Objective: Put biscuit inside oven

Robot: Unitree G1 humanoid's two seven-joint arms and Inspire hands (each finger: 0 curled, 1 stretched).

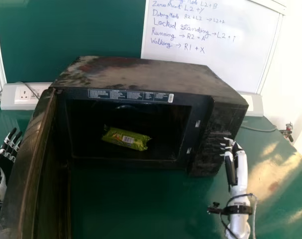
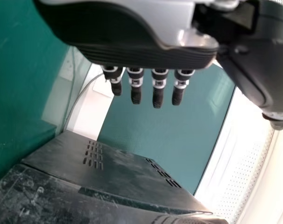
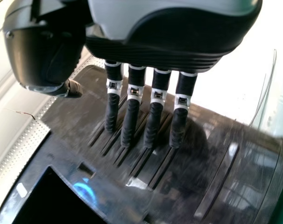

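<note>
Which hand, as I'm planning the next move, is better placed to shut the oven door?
Likely the left hand, outside the open door; the right hand is across by the control panel.

We see a glossy green table (image 1: 116,204), bright with reflected light on its right part; on it we have the black microwave oven (image 1: 146,74), its door (image 1: 29,164) swung open on the left. Beyond the oven's right side we find a thin cable (image 1: 260,128) lying on the tabletop; it runs toward a small item (image 1: 287,131) we cannot make out.
</note>
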